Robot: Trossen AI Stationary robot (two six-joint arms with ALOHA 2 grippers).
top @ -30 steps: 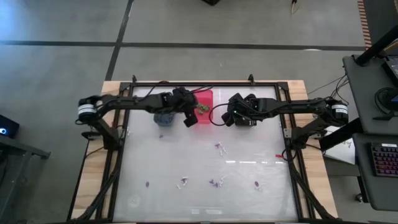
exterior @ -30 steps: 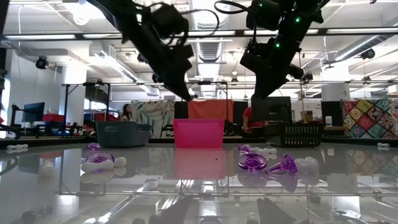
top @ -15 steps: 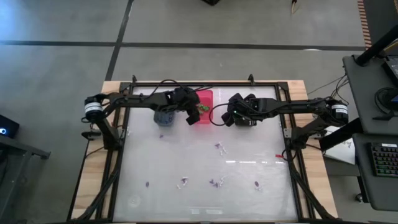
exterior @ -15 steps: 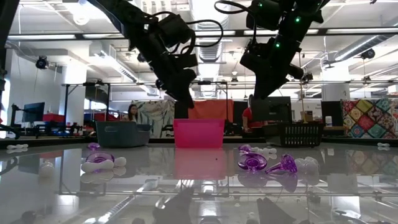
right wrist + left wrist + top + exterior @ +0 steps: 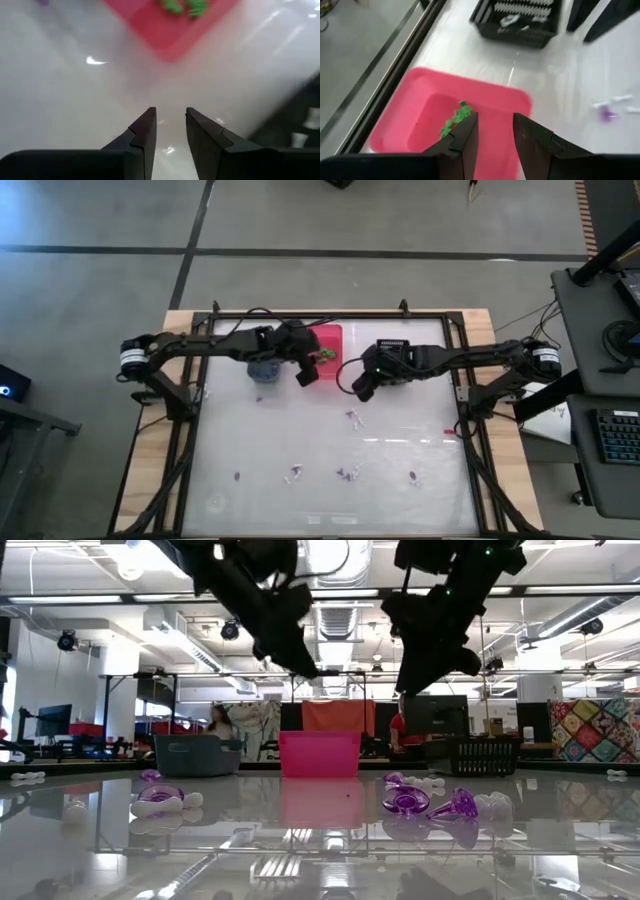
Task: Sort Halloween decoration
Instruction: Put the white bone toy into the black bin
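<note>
Left gripper [image 5: 492, 132]: over pink bin [image 5: 327, 355], fingers parted, empty; green trinkets [image 5: 454, 119] lie inside.
Right gripper [image 5: 170, 127]: right of the bin, fingers parted, empty.
Purple and white trinket [image 5: 354, 418]: on table, nearward, closest to right gripper; likely next pick.

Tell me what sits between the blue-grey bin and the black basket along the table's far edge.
The pink bin sits between the blue-grey bin and the black basket, as the low view shows; green trinkets lie inside it.
</note>
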